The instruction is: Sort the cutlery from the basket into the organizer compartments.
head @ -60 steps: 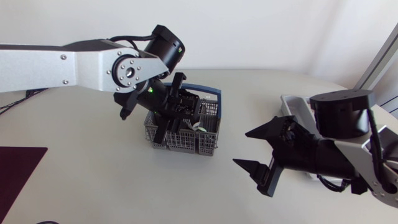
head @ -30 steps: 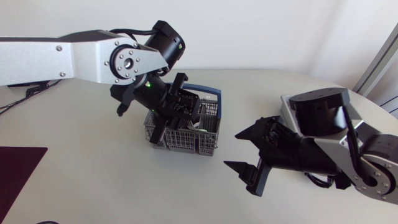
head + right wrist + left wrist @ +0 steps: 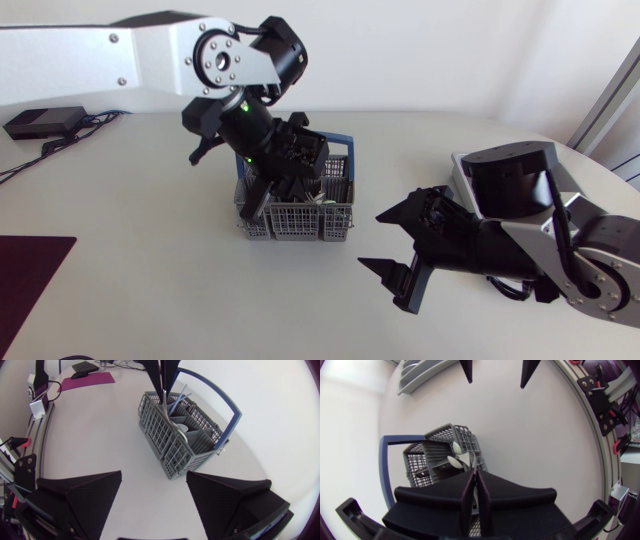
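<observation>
Viewing from overhead: noted left tool (image 3: 255,200) poised low over grey basket (image 3: 300,222) on the bench (image 3: 150,280); right tool (image 3: 370,240) gaping, empty, near it; organizer (image 3: 462,165) behind that arm. From left wrist: found fingers (image 3: 465,495) all but closed, spoons (image 3: 456,462) in basket beneath. From right wrist: confirmed left tool pinching slim utensil handle (image 3: 164,397) standing in basket, blue carry hoop (image 3: 222,402) arching alongside.
</observation>
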